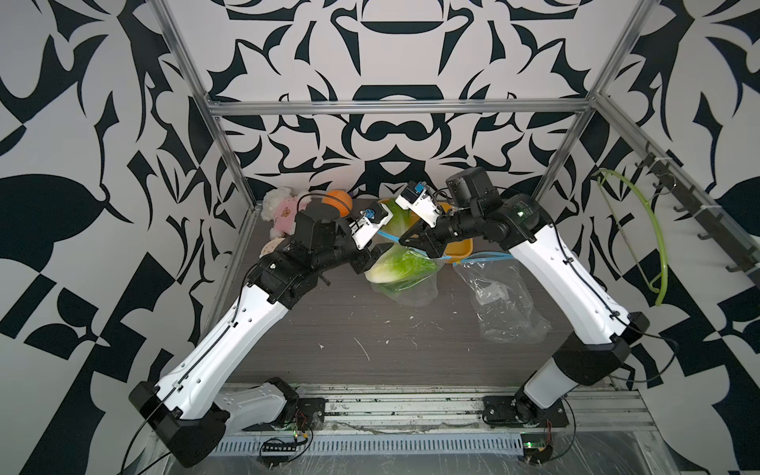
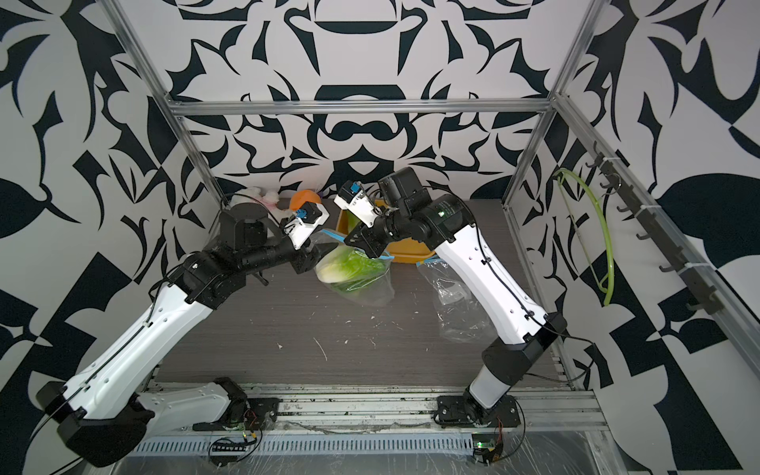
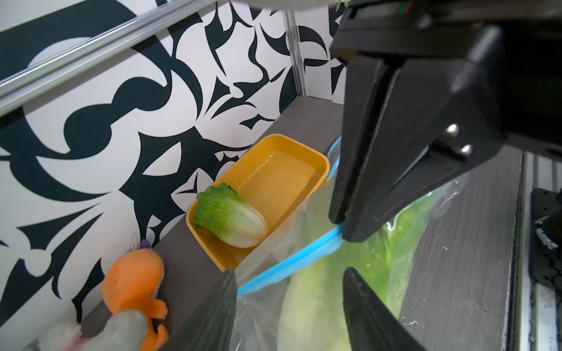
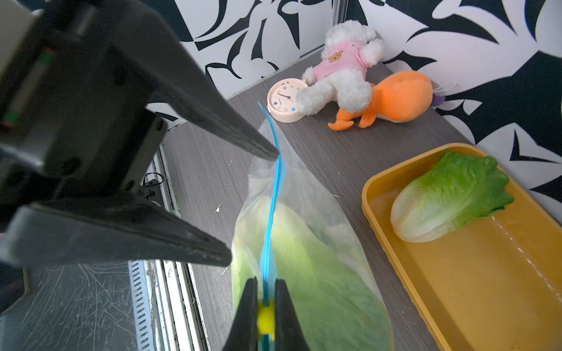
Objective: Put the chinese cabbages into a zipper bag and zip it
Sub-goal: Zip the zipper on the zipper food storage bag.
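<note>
A clear zipper bag [image 1: 411, 288] [image 2: 362, 283] with a blue zip strip [image 3: 289, 264] hangs just above the table, between the two arms. Green and white chinese cabbage [image 4: 319, 273] fills it; how many heads are inside I cannot tell. My right gripper [image 4: 266, 282] [image 1: 434, 254] is shut on the zip strip at its yellow slider [image 4: 266, 317]. My left gripper [image 3: 289, 273] [image 1: 376, 259] is open, its fingers wide apart on either side of the bag's other zip end. Another cabbage [image 3: 231, 217] [image 4: 450, 197] lies in the yellow tray [image 3: 304, 152] behind the bag.
A second, empty clear bag [image 1: 506, 300] lies crumpled on the table at the right. At the back left sit a white plush dog [image 4: 343, 76], an orange plush toy [image 4: 395, 97] and a small round clock [image 4: 286, 100]. A green hose [image 1: 654, 230] hangs on the right wall.
</note>
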### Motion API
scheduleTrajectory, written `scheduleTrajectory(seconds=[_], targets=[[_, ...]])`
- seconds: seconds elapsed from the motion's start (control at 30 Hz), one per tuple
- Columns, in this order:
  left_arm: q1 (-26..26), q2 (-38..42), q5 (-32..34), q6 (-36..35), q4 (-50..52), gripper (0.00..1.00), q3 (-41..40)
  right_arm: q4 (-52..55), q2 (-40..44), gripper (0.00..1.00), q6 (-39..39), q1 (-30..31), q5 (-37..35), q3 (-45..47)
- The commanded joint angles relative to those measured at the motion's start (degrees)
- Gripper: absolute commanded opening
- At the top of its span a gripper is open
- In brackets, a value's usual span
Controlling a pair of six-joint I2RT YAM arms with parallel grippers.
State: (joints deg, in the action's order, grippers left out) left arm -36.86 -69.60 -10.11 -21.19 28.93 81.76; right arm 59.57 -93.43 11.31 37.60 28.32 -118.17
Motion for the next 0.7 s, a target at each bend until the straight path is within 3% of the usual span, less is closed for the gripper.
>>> scheduleTrajectory(seconds=[0.0,0.17,0.43,0.6,0.67], targets=[[1.29,-1.97,-4.05,-5.69,3.24,0.59,4.72,0.06,1.32,0.0,4.45,0.05,5.31,-3.74],[1.79,-5.64,-7.84,-9.92,9.74,0.59,11.79,0.9,0.36,0.0,6.27,-0.37,6.81,-5.39],[1.86,-7.07,-16.96,-12.71,17.42,0.53,14.65,-0.03,-0.35,0.0,6.53,-0.73,8.16,-7.45],[1.88,-8.81,-17.63,-12.78,21.2,0.5,17.45,-0.36,-0.11,0.0,6.92,-0.8,10.46,-7.21],[1.88,-9.92,-17.35,-12.91,22.35,0.43,18.9,-0.75,0.15,0.0,7.31,-0.84,11.27,-6.75]])
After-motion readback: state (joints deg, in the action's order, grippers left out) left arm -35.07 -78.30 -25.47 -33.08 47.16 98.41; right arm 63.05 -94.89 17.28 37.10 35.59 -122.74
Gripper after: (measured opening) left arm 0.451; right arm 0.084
